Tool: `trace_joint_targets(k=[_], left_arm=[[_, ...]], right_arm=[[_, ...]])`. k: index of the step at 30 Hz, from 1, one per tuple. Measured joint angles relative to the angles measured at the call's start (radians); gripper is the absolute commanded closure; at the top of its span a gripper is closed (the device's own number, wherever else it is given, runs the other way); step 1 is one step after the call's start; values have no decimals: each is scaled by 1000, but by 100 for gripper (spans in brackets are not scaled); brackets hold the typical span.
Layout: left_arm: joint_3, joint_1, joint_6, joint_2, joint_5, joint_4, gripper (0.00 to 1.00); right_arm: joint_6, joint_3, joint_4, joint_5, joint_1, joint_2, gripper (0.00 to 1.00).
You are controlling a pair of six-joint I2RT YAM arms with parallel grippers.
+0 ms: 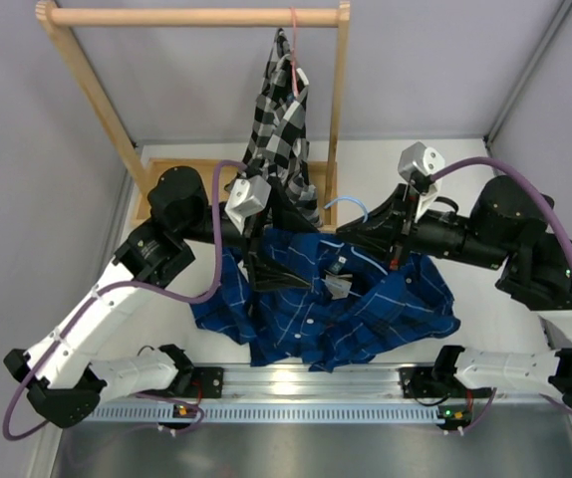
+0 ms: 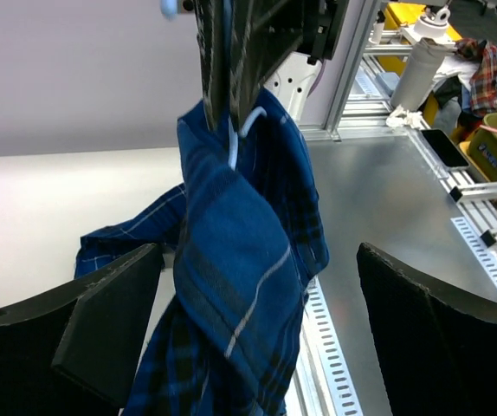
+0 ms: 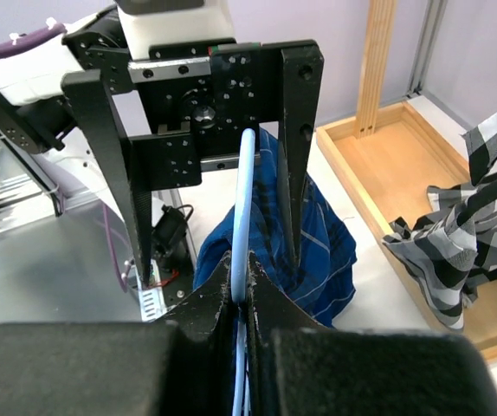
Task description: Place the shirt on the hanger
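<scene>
At table (image 1: 366, 159) centre, between the 2 arms: shirt (image 1: 366, 309) is bunched up. Part of it is draped over the hanger (image 3: 246, 191), the rest is spread on the table toward the near edge.

R gripper (image 3: 240, 282): pinched tight on the hanger wire, nothing else in it. In the R wrist view the wire runs straight away from its tips, toward the L gripper.

L gripper (image 2: 259, 250): wide, holding nothing. It faces the R one head-on, and its 2 fingers straddle the wire and the hanging fabric w/o touching either, as far as I can tell.

Key relation: the hung fold drops right down the middle of the L gap, long axis approx vertical, wire just above it. So the L arm is the nearer free one for the cloth. My read: closing on that fold lets it pull fabric along the wire while R holds the hanger steady. Can't tell if it's collar or sleeve in the gap, too crumpled.

Count: 2 shirts (this 1 + checked shirt (image 1: 284, 119)), 2 hangers (this 1 + pink hanger (image 1: 294, 60) on the rack (image 1: 196, 16)), 1 rack.

Progress guess: early-mid, shoulders not seated on the wire yet.
</scene>
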Motion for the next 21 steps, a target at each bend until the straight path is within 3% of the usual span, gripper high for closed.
trace_joint_targets(k=[8, 11, 12, 13, 17, 18, 19, 21], left_arm=[[-43, -1, 118, -2, 7, -27, 5], [-42, -1, 140, 35, 8, -36, 25], [-40, -1, 143, 51, 12, -40, 50], [-35, -1, 144, 70, 19, -46, 55], [-34, -1, 162, 106, 31, -61, 61], [-34, -1, 166, 107, 33, -69, 70], [-34, -1, 169, 106, 34, -70, 95], [-34, -1, 172, 103, 37, -70, 100]], right_arm=[[-24, -16, -5, -28, 0, -34, 100], [-35, -38, -9, -40, 0, -47, 100], [-36, -43, -11, -45, 0, -48, 100], [-39, -48, -10, -48, 0, -48, 100], [-43, -70, -13, -57, 0, -53, 100], [-43, -75, -11, -61, 0, -54, 100], [-44, -80, -6, -67, 0, -55, 100], [-43, -87, 2, -72, 0, -61, 100]])
